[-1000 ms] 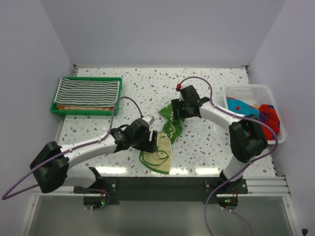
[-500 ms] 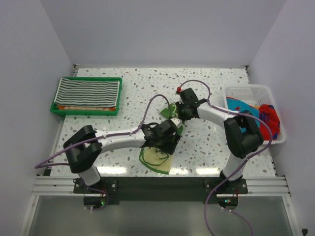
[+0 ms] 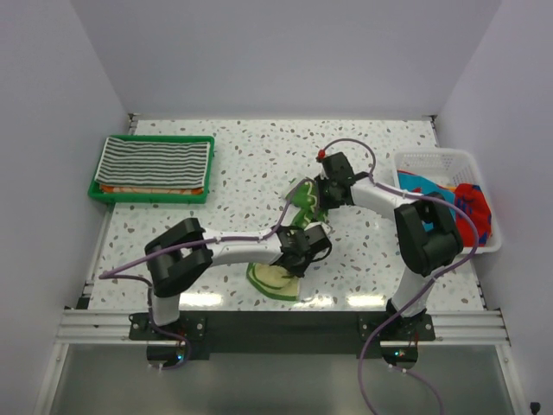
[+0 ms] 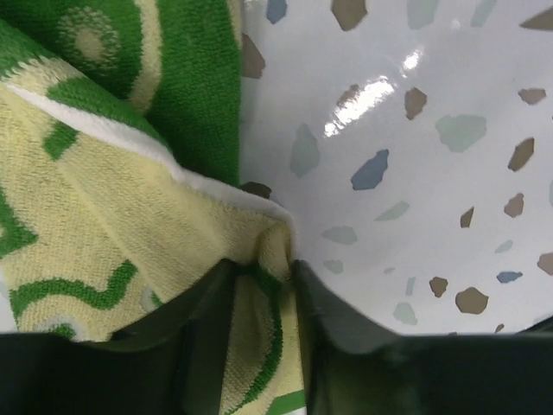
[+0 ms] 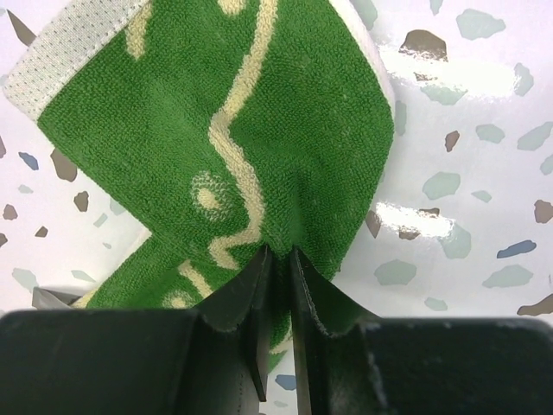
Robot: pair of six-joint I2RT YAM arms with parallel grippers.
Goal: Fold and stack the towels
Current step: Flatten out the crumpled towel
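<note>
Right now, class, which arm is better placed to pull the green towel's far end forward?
Right: the right gripper pinches the towel's far end; the left gripper holds its near part.

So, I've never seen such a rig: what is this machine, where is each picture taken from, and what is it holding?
It is two robot arms bolted to a speckled table. The wide picture looks down from above and behind them; each close-up comes from a camera on one wrist. The left tool and right tool both pinch one green terry towel with pale drawings. A green plastic tray holds a striped black-and-white cloth; a white mesh basket holds colourful cloths.
</note>
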